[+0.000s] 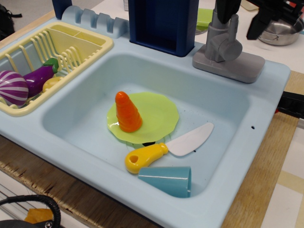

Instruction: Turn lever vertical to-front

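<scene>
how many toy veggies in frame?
3 clear: orange plastic carrot standing on the green plate; purple eggplant and purple-white striped onion in the yellow rack. A yellowish piece beside the eggplant is unclear.

I get bright, even overhead light; shadows are soft below the tool (244, 12), which is slightly blurred, while the sink (266, 90) looks sharp, without glare.

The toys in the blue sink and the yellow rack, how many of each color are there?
Orange: 1, the carrot
Green: 1, the plate
Teal: 1, the cup
Yellow handle, white blade: 1, the knife
Purple: 2, the eggplant and the striped onion
Yellow: 1, a piece partly hidden in the rack
Total: 7
</scene>
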You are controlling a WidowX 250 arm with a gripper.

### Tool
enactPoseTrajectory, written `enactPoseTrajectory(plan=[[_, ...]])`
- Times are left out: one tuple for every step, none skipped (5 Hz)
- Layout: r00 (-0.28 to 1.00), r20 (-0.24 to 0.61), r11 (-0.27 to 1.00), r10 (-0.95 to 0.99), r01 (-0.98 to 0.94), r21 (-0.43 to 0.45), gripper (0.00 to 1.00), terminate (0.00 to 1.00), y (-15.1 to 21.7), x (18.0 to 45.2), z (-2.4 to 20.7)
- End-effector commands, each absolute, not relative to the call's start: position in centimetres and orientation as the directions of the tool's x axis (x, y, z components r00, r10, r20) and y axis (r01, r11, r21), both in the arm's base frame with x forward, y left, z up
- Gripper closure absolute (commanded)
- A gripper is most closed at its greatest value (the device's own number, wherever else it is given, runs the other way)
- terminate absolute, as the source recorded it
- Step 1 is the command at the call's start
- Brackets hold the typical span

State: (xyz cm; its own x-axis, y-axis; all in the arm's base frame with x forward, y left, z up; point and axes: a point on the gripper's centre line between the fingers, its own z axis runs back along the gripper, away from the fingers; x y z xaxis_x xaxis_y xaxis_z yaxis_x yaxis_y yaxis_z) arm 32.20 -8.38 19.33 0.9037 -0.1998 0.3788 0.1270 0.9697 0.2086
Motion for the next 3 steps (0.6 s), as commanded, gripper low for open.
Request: enactPoseTrajectory(plan=[[0.895,0.416,0.975,-0.162,0.081,0.207,1.0,0.0,-8.1,32.4,19.7],[0.907,0.403,0.979,-0.123,0.043,0.201,1.0,0.0,-7.5,31.7,19.4],[0.912,0.406,0.985,-0.06,-0.013,0.175,1.0,0.0,-6.0,29.9,18.7]])
